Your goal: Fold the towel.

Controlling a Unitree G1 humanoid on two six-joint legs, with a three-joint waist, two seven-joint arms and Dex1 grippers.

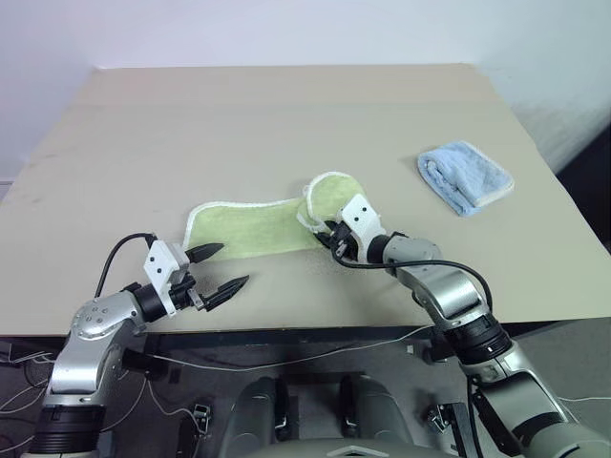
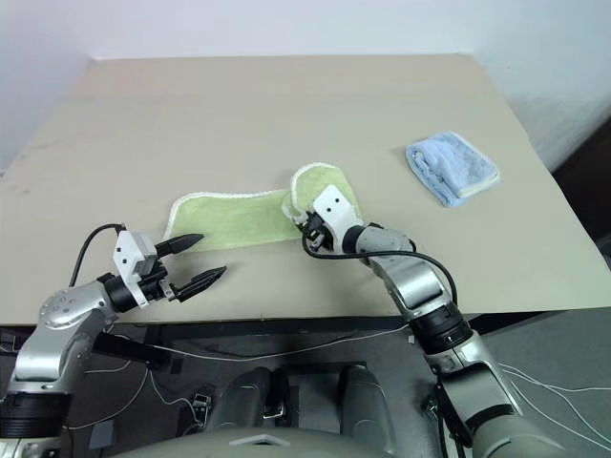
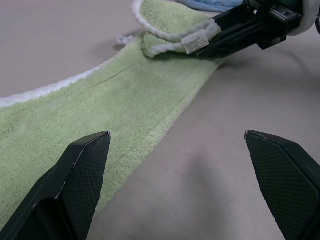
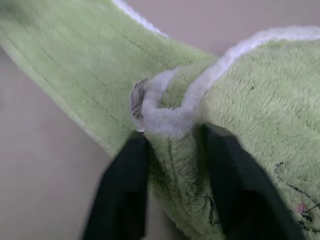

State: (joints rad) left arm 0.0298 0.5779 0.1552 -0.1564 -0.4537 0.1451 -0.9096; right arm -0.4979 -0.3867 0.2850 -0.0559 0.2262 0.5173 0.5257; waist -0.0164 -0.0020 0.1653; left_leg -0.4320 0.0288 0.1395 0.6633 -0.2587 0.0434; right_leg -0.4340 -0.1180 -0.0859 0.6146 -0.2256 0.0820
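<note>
The towel (image 1: 256, 227) lay near the front edge of the table (image 1: 286, 114), a long light yellow-green strip of soft terry with white corded edging along its far side. Its right end was turned back on itself in a rounded flap, where a small white label showed at the fold. From the towel outward, the tan tabletop stretched bare toward the far edge and toward the left edge, giving wide open room on both sides; only a narrow band of table separated the towel from the front edge.

The right gripper (image 1: 327, 232) was at the towel's folded right end, its two black fingers (image 4: 125, 195) set on either side of a bunched ridge of cloth just under the corded hem. In the right wrist view the fingers pressed against the pile, so the gripper was pinching the towel, though not tightly together. A faint printed mark showed on the flap beside them.

The left gripper (image 1: 219, 270) hung just in front of the towel's left end, over the front strip of table, with its pointed black fingers (image 3: 80, 180) spread wide and nothing between them.

Well to the right of the towel lay a smaller light blue cloth (image 1: 465, 176), folded into a thick, fluffy bundle with a pale edge.
</note>
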